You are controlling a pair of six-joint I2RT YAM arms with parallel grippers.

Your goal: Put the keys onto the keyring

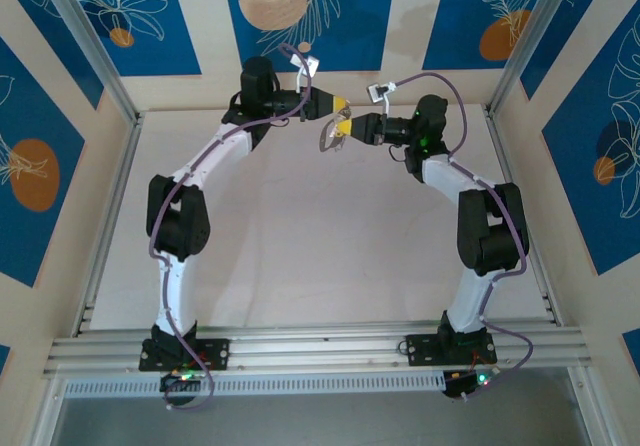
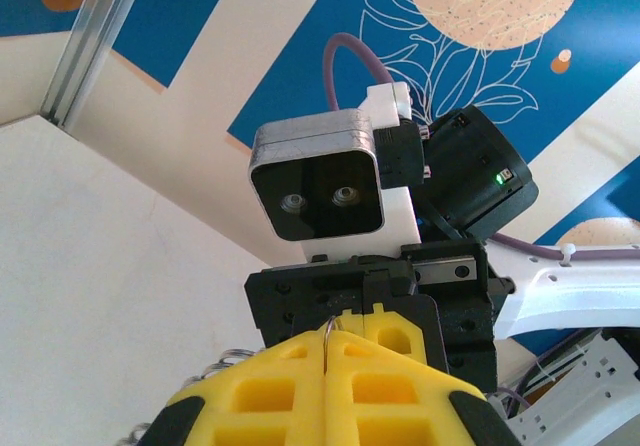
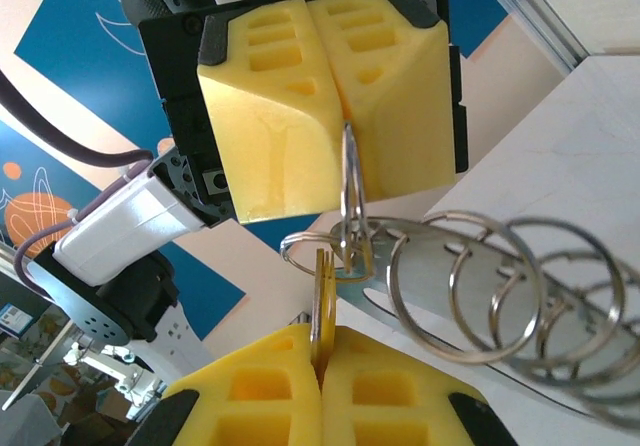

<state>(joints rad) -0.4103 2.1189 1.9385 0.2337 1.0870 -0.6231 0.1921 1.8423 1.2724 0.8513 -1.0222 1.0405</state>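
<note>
**Two tools nose to nose, keyring pinched between them**

Both arms reach to the far side of the bench (image 1: 300, 226) and meet tip to tip above it. In the top view the left tool (image 1: 338, 102) points right and the right tool (image 1: 346, 124) points left, just beside each other, with a small tangle of silvery metal (image 1: 330, 139) hanging under the meeting point, off the bench surface.

From the right wrist, the left tool (image 3: 343, 161) comes down from above with its yellow foam fingers (image 3: 270, 116) pressed together on the keyring (image 3: 351, 191). The keyring is a thin wire loop seen almost edge-on, clamped in the seam and sticking out below the fingertips. The left wrist view agrees: the left tool (image 2: 328, 361) is closed, with the top of the keyring (image 2: 328, 328) a fine arc poking out of the seam.

The right tool (image 3: 320, 371) rises from the bottom of its own view, its fingers also pressed together, pinching a flat metal strip (image 3: 322, 301). The strip is upright, edge-on and yellowish; too little of it shows to name it further. Its upper end stands just beside the lower end of the keyring, and whether they touch cannot be told.

A small oval loop (image 3: 292, 256) sits at that junction. A chain of split rings (image 3: 490, 286) trails off to the right over a silvery plate (image 3: 430, 311). Some of those rings (image 2: 218, 364) also show at the lower left of the left wrist view.
</note>
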